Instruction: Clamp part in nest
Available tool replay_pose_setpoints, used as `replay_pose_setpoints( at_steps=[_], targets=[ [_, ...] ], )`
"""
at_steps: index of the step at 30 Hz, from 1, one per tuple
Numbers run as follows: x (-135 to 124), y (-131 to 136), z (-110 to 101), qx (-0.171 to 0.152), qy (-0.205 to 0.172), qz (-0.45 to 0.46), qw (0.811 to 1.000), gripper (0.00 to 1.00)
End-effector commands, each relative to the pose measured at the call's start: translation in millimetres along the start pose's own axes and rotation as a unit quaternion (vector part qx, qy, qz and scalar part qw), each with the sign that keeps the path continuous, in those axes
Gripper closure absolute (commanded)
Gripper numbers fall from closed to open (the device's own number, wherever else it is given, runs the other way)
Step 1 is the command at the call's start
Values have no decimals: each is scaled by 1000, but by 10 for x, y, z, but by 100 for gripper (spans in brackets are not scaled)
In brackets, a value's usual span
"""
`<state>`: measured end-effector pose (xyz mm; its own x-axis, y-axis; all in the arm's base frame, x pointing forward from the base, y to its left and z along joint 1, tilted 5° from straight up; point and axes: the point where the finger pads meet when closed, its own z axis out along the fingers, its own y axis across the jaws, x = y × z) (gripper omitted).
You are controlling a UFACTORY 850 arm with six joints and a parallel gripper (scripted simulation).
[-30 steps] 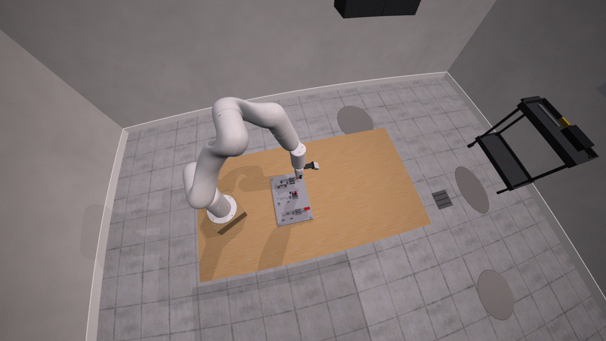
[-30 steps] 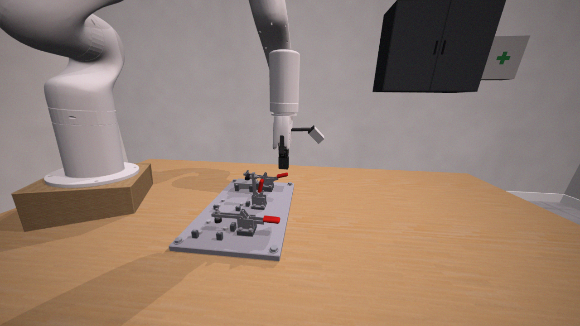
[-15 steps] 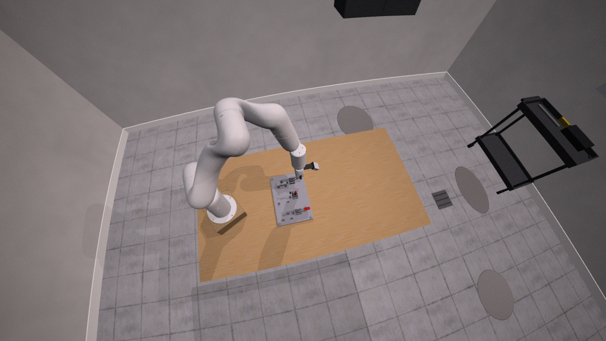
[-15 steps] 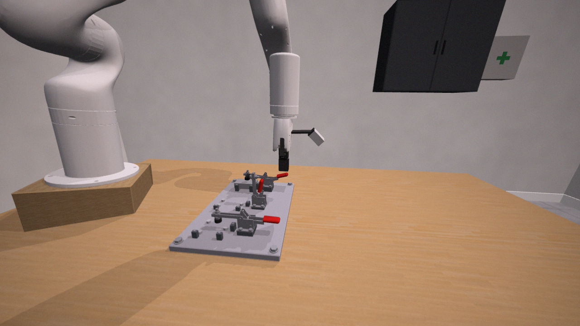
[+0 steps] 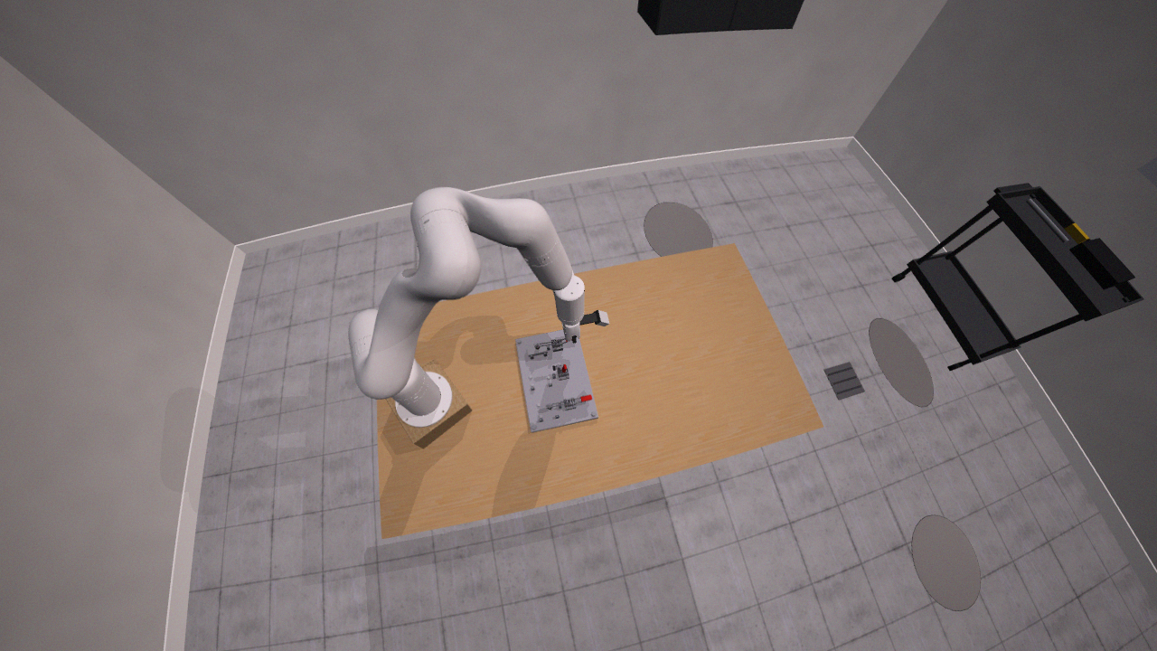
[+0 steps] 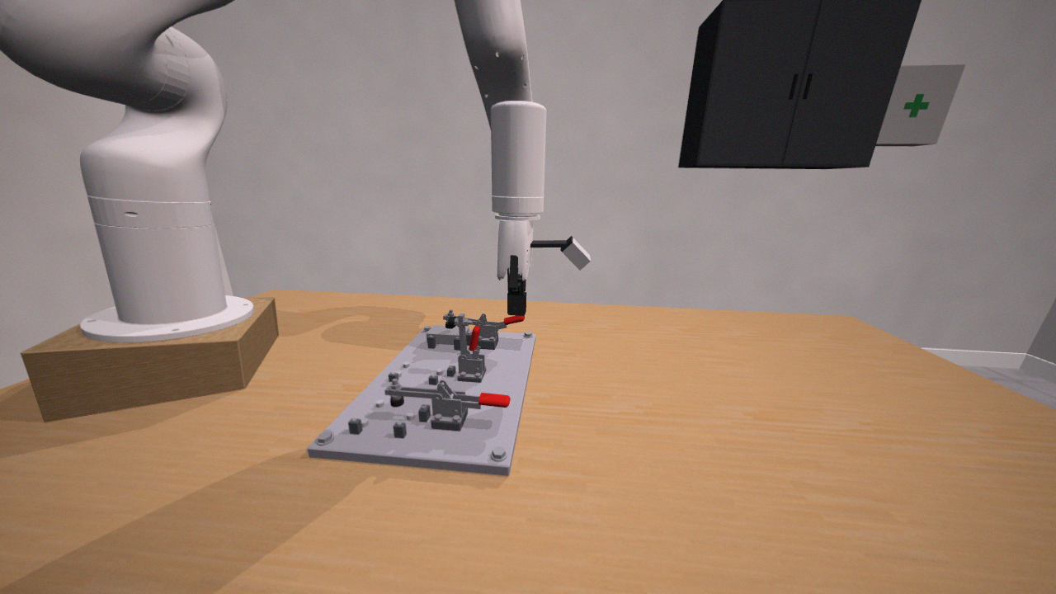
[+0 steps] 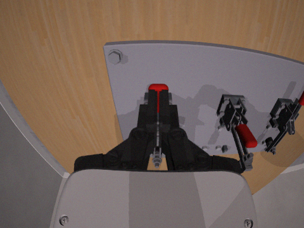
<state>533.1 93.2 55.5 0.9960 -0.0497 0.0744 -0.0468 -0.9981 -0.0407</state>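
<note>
The gripper's fingers [image 5: 573, 338] [image 6: 516, 304] are pressed together with nothing pinched between them, a blunt black end for pushing. Right under their tips is the red handle [image 6: 514, 319] [image 7: 158, 87] of the far clamp; whether they touch it, I can't tell from where I stand. It slopes up toward its grip end (less flat than the handle on the nearest clamp, to my eye). Just past it, toward the robot's base, the clamp's bar reaches over the part [image 5: 540, 353] [image 6: 445, 341], a grey block sitting among its nest's blocks. Farther off along the base plate [image 5: 580, 380] [image 6: 479, 443] [image 7: 190, 63] stands the middle clamp [image 5: 562, 372] [image 6: 471, 365] [image 7: 232, 111], its bar upright, and beyond that the nearest clamp [image 5: 570, 402] [image 6: 448, 406] [image 7: 282, 111], lying shut over a nest with no part.

I'd say closing is in hand, and the lock isn't proven. The next move wants a steady downward push until the handle passes dead centre and meets its stop, then a straight lift clear (stopping short would only look shut).
</note>
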Motion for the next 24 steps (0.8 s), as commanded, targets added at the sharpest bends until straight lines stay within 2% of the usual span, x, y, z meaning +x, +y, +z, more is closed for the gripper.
replay_pose_setpoints(
  at_steps=[1, 24],
  targets=[
    [9, -2, -6, 0, 1, 0, 1000, 100],
    [9, -2, 14, 0, 1, 0, 1000, 100]
  ],
)
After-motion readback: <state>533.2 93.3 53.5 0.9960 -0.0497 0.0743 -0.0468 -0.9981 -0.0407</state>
